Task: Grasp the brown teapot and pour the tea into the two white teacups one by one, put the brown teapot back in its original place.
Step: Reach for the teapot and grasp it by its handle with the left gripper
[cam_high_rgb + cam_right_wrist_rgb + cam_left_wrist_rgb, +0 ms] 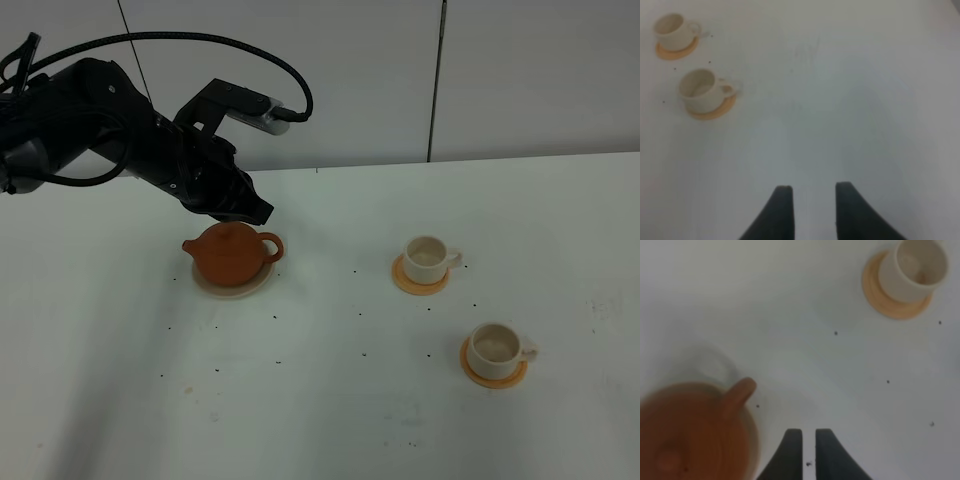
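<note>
Left gripper (808, 433), its black fingers drawn to a narrow slit with nothing between them, hangs just above the small round terracotta-brown clay teapot (232, 254). This teapot sits upright on a pale beige round saucer (256, 288). Well apart from the teapot stand a cream-white cylindrical teacup (427, 257) and, farther off, a second teacup (496, 346), each on an orange coaster. Right gripper (813, 188), beyond them, is spread and empty.

The left arm (90, 110) is matt black with rounded links. A black cable (200, 42) loops to a white-grey camera block (262, 112) on a black bracket above the left end effector (808, 432). It and the right end effector (813, 189) have dark, tapering fingers (781, 212).
</note>
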Tool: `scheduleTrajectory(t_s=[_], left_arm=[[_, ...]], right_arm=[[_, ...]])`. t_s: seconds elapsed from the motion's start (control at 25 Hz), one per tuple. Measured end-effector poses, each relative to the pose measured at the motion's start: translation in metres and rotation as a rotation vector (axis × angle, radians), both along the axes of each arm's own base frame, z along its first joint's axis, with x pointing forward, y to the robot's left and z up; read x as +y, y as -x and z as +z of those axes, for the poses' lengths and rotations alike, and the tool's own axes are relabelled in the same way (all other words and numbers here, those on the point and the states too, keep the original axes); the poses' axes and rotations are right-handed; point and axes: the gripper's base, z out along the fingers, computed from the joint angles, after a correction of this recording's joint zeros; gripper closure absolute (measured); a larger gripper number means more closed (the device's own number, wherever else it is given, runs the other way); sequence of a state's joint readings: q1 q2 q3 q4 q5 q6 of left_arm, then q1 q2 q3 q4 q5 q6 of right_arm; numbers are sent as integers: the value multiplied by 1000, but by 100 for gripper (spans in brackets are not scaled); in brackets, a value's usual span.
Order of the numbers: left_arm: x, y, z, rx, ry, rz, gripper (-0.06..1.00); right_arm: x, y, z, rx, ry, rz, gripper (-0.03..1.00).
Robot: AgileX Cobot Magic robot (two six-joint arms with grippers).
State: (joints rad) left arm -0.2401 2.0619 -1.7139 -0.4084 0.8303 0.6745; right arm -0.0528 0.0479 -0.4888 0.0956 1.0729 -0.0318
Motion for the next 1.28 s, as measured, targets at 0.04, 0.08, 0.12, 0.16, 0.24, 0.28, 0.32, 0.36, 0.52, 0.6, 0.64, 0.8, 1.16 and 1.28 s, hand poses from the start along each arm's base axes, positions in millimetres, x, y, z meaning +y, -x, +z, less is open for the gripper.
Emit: scheduleTrajectory(t_s=[0.04, 0.08, 0.12, 0.16, 0.24, 0.28, 0.32, 0.36, 0.52, 0.6, 0.64, 0.8, 1.16, 1.28], left_arm=[[0, 0, 0, 5, -1, -2, 81], [0, 1, 0, 9, -1, -4, 81], [0, 1, 0, 13, -2, -6, 81], [0, 2, -1, 18, -2, -6, 81], [0, 3, -1, 38, 1, 1, 81], [0, 3, -1, 49, 7, 18, 81], [0, 3, -1, 57, 14, 38, 81], [0, 3, -1, 70, 24, 66, 81], [-1, -5, 3, 84, 138, 318, 81], [-1, -12, 6, 99, 241, 520, 80], [-1, -16, 8, 100, 292, 607, 80], [-1, -24, 13, 192, 525, 970, 80], [-8, -31, 19, 461, 960, 1618, 80], [-19, -27, 18, 489, 1012, 1745, 80]], right_arm=[[0, 0, 0, 0, 0, 0, 76], [0, 0, 0, 0, 0, 0, 76], [0, 0, 0, 0, 0, 0, 75], [0, 0, 0, 0, 0, 0, 75], [0, 0, 0, 0, 0, 0, 75], [0, 0, 0, 0, 0, 0, 75], [0, 0, 0, 0, 0, 0, 75], [0, 0, 0, 0, 0, 0, 75], [0, 0, 0, 0, 1, 0, 74], [0, 0, 0, 0, 1, 0, 74], [0, 0, 0, 0, 1, 0, 74], [0, 0, 0, 0, 1, 0, 74], [0, 0, 0, 0, 0, 0, 74], [0, 0, 0, 0, 1, 0, 74]])
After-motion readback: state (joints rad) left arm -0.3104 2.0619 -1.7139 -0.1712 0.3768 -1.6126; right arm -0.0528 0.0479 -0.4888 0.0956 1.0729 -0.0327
